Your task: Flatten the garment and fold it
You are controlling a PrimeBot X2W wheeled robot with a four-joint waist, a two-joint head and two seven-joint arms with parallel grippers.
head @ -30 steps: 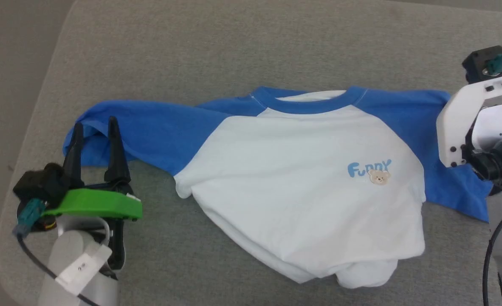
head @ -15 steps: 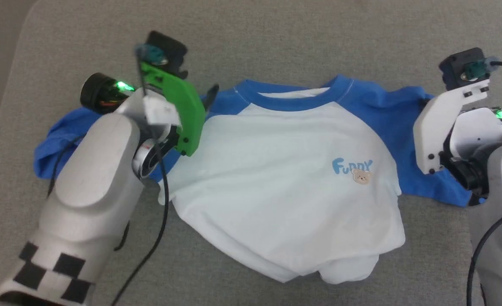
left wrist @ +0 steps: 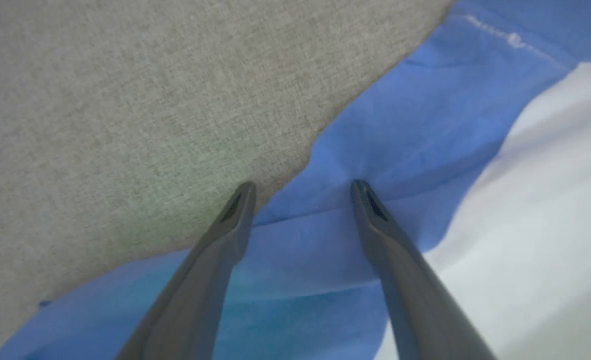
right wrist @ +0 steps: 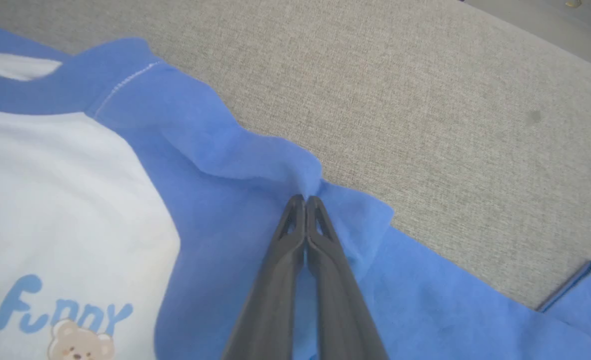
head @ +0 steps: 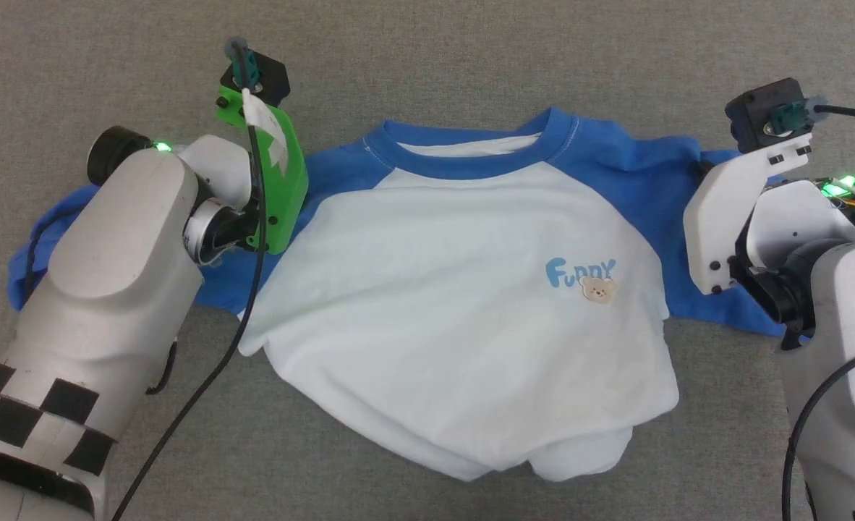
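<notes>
The garment (head: 456,304) lies face up on the grey cloth surface, white body in the middle, blue sleeves spread to both sides, its hem bunched at the front. My left gripper (left wrist: 303,190) is open and points down at the upper edge of the left blue shoulder (left wrist: 400,125); one fingertip (left wrist: 245,192) is on the grey cloth, the other on blue fabric. In the head view its green wrist mount (head: 265,181) covers the fingers. My right gripper (right wrist: 305,201) is shut on a puckered fold of the right blue sleeve (right wrist: 255,165), near the "Funny" print (right wrist: 60,310).
The grey cushioned surface (head: 471,58) extends behind and in front of the shirt. Its far edge and a strip of floor (right wrist: 565,30) show in the right wrist view. Black cables (head: 203,383) hang from both arms over the surface.
My left arm swung from the end of the left sleeve up to the left shoulder, fingers turned downward, still open. The camera shifted too. The right gripper stays shut on the right sleeve.
</notes>
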